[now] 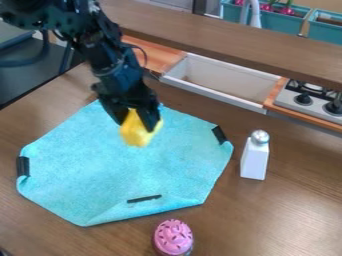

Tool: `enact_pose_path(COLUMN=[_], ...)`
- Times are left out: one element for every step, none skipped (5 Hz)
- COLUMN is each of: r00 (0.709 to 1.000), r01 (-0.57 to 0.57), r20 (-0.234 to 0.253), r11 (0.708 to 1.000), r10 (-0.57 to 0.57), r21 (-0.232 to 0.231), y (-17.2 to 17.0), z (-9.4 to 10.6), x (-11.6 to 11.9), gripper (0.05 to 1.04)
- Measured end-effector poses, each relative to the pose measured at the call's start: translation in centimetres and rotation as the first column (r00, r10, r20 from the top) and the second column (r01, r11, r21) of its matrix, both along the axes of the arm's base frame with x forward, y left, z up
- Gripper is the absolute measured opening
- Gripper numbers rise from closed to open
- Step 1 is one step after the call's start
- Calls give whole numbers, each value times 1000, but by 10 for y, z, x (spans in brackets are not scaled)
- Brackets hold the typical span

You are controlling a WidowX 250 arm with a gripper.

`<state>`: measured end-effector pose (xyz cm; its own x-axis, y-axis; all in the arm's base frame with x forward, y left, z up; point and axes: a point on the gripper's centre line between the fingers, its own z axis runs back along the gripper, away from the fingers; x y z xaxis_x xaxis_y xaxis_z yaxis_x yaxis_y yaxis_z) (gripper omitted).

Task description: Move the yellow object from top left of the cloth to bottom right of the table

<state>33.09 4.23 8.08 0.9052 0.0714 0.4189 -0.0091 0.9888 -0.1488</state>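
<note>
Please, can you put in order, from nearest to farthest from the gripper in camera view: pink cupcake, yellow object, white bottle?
1. Yellow object, held in the gripper.
2. White bottle, beyond the cloth's right edge.
3. Pink cupcake, at the view's bottom.

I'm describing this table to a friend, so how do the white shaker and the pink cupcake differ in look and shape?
The shaker is tall with flat sides; the cupcake is squatter with a rounded top. The shaker is white below a silvery top, while the cupcake's top is pink with dark flecks. Both stand on the table, off the cloth.
</note>
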Motion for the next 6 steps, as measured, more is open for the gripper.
enact_pose_path(r00=[998, 989, 974, 950, 921, 905], r01=[66, 144, 228, 312, 389, 425], r20=[-17, -18, -2, 10, -3, -1], r11=[998, 990, 974, 950, 921, 905], r10=[-66, -144, -228, -312, -389, -426], r21=[-7, 1, 6, 10, -18, -26], y=[-29, -53, -70, -86, -93, -90], z=[-5, -15, -24, -33, -41, -38], x=[-15, -22, -22, -21, -21, -20], gripper=[828, 828, 828, 828, 828, 828])
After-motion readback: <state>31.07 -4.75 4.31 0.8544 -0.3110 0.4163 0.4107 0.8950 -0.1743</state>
